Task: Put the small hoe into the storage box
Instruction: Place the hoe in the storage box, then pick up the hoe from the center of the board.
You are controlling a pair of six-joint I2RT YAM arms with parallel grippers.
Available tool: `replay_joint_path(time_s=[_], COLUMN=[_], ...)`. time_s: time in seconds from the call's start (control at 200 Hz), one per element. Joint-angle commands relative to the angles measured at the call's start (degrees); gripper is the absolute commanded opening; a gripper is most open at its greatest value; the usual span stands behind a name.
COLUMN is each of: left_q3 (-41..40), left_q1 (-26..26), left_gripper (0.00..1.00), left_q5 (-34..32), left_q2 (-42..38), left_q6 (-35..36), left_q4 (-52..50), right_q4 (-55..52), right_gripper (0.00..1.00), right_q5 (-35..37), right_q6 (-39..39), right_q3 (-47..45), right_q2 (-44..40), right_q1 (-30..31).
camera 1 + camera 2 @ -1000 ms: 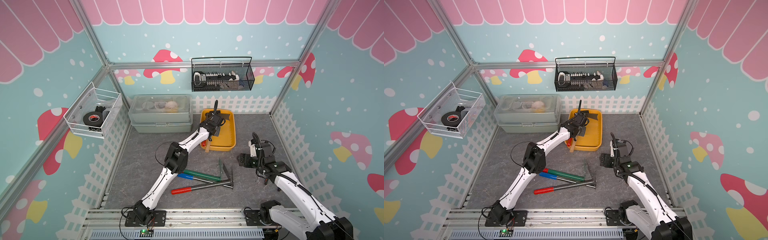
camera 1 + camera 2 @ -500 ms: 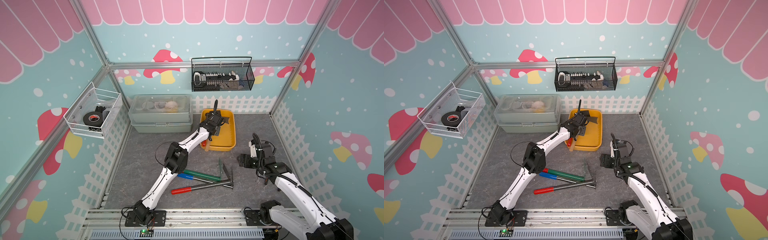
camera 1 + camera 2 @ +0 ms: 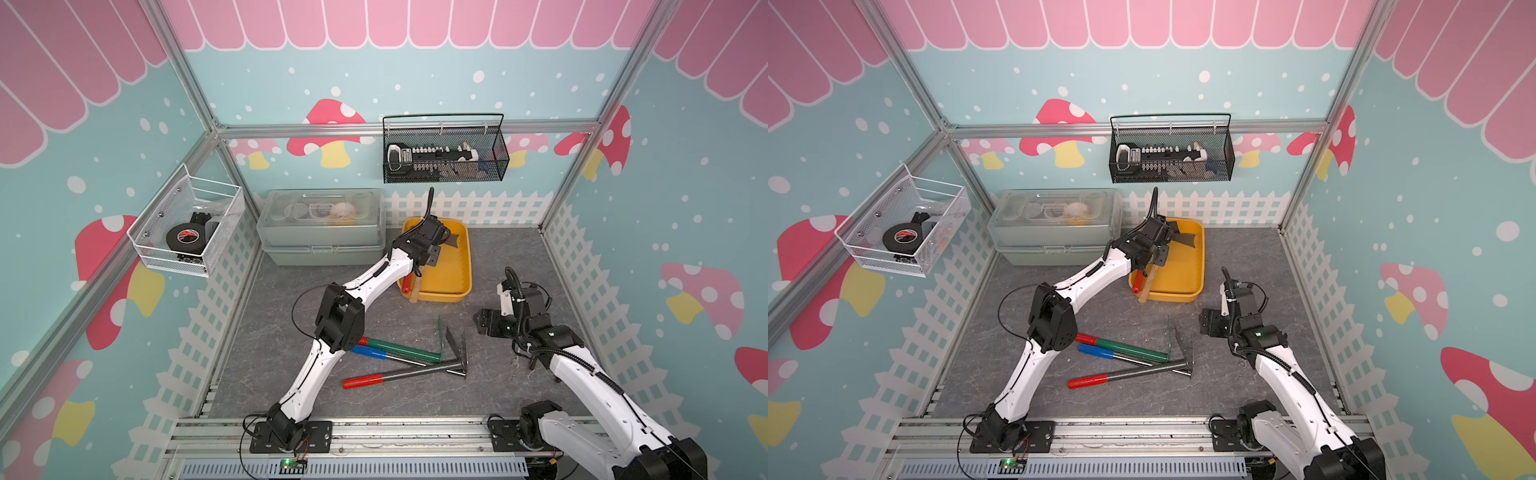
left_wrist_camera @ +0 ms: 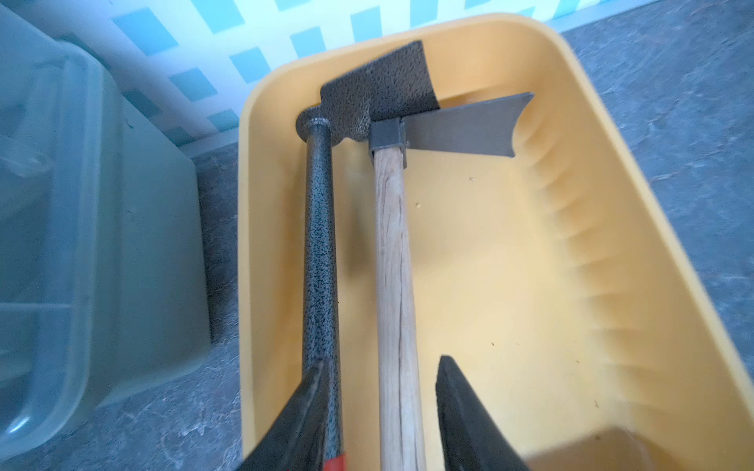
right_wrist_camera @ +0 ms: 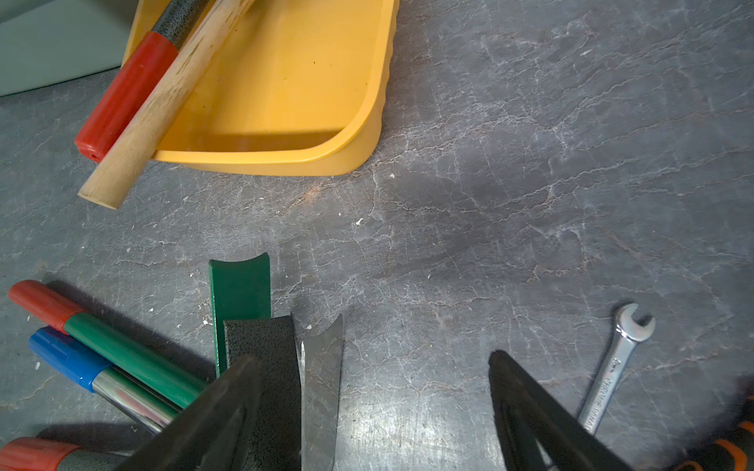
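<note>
The yellow storage box (image 3: pixel 467 266) (image 4: pixel 591 228) stands by the back fence. Two hoes lie in it side by side, their handle ends sticking out over the near rim (image 5: pixel 265 157). The small hoe with the wooden handle (image 4: pixel 393 244) (image 5: pixel 163 98) has its grey blade (image 3: pixel 453 240) toward the far wall. My left gripper (image 4: pixel 383 361) (image 3: pixel 432 251) hovers over it, open, with the handle between the jaws and a gap on each side. Beside it lies a speckled-shaft hoe with a red grip (image 4: pixel 320 228). My right gripper (image 5: pixel 373 357) (image 3: pixel 482 322) stands open above the bare floor.
Three more long tools lie crossed mid-floor: green-handled (image 3: pixel 399 351), blue-handled (image 3: pixel 374 353), red-handled (image 3: pixel 365 380). A small wrench (image 5: pixel 612 367) lies by the right gripper. A grey-green lidded case (image 3: pixel 320 224) sits left of the box. A black mesh basket (image 3: pixel 444 153) hangs behind.
The left jaws have spread apart and let go of the wooden handle. The hoe stays in the box. The right arm has not moved.
</note>
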Motion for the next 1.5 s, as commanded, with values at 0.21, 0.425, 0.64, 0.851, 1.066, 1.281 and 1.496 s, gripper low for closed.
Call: replay_joint_path(time_s=[0.21, 0.425, 0.64, 0.851, 1.066, 1.281, 1.496], left_q3=[-15.63, -26.40, -37.98, -48.51, -56.45, -62.46, -66.31], left_q1=[-2.29, -4.03, -4.50, -4.92, -6.53, -8.32, -10.66], left_gripper=[0.43, 0.44, 0.44, 0.44, 0.44, 0.46, 0.48], left_q5=[6.53, 4.41, 9.67, 15.35, 17.49, 20.74, 24.38], left_q2=[-13.95, -21.41, -28.59, -35.89, -42.74, -48.87, -51.90], left_q6=[6.22, 9.34, 9.79, 10.05, 10.40, 11.37, 12.06], left_q4=[-2.42, -2.38, -1.35, -0.55, -0.58, -1.74, -4.38], right_q4=[0.73, 1.84, 2.79, 3.21, 3.92, 5.03, 4.85], right_gripper=[0.88, 0.88, 0.89, 0.89, 0.90, 0.90, 0.90], right_q5=[-1.57, -3.27, -5.12, -5.96, -6.49, -7.25, -7.58], right_q6=[-0.45, -1.00, -1.86, -2.93, -3.17, -2.41, -2.28], right_q3=[-1.23, -1.75, -1.68, -1.53, -1.67, -2.06, -1.33], right_q2=[-0.25, -0.12, 0.89, 1.31, 2.34, 3.09, 3.61], right_q1=[-0.31, -0.31, -0.30, -0.31, -0.31, -0.31, -0.31])
